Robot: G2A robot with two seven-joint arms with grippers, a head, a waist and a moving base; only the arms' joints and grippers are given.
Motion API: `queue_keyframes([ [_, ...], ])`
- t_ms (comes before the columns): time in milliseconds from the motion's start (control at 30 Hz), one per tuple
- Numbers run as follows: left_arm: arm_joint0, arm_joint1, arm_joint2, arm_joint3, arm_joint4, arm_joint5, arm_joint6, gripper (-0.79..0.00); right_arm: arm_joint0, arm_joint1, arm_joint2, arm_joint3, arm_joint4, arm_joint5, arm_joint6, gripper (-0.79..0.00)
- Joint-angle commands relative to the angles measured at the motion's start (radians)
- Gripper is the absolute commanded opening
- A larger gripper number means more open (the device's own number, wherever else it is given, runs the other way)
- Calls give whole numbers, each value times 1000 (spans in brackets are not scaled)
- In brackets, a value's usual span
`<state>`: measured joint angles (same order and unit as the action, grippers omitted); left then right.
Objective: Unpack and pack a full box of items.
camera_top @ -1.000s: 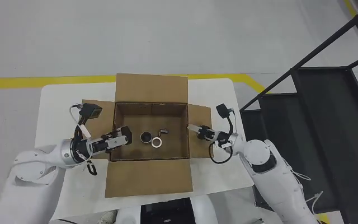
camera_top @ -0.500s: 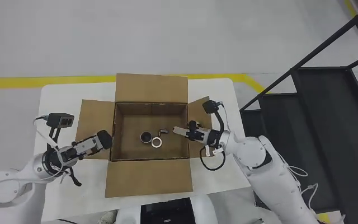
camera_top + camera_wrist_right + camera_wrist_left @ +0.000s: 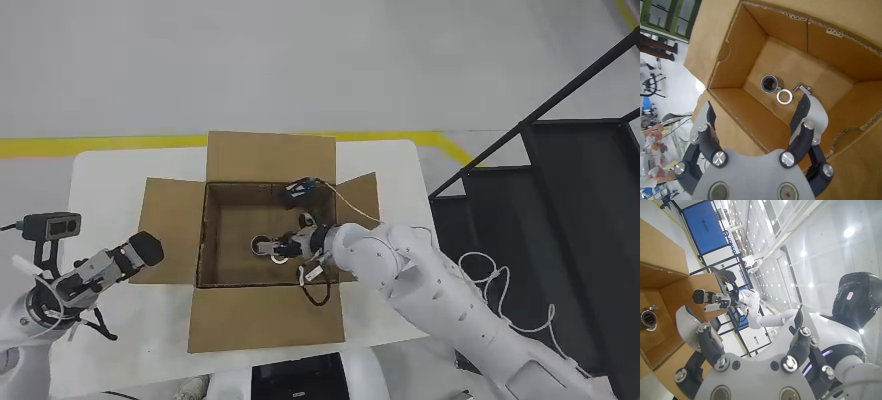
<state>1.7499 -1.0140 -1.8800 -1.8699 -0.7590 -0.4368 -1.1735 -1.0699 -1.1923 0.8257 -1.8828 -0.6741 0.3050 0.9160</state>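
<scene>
I have the open brown cardboard box [image 3: 270, 157] standing in the middle of the white table [image 3: 105, 185], with its four flaps folded outward. Three small parts lie close together on the box floor, near its middle. One is a short metal cylinder [image 3: 769, 84] with a dark bore. A flat silver metal ring [image 3: 784, 96] lies just beside the cylinder, close enough that I cannot tell whether the two touch. A small angled silver metal bracket [image 3: 802, 89] lies near the ring, on the side toward the box's right wall. From the top view I can pick out the cylinder [image 3: 262, 244] and part of the ring [image 3: 279, 257] on the box floor.

My right gripper [image 3: 756, 100] is above the box opening and over the three parts. Its fingers [image 3: 806, 106] are spread wide and hold nothing. One fingertip lines up with the edge of the bracket in the right wrist view, but does not touch it. The top view puts this gripper [image 3: 290, 243] just beside the cylinder, toward the box's right wall.

My left gripper [image 3: 147, 248] is outside the box, at the outer edge of the box's left flap. Its fingers [image 3: 685, 317] are also spread wide and empty. From that wrist I can see into the box, with the right gripper [image 3: 701, 303] released above the box floor.
</scene>
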Motion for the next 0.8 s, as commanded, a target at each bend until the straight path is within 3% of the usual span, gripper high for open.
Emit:
queue_keyframes([
  [0,7,-1,-6,-1,-2,-15,0,0,34,-11,-43,19,-45,39,17,0],
  [433,21,-6,0,4,-3,-82,-8,0,193,-89,-236,226,-228,80,25,0],
  [767,21,-6,0,4,-3,-82,-8,0,194,-90,-238,229,-232,80,27,0],
])
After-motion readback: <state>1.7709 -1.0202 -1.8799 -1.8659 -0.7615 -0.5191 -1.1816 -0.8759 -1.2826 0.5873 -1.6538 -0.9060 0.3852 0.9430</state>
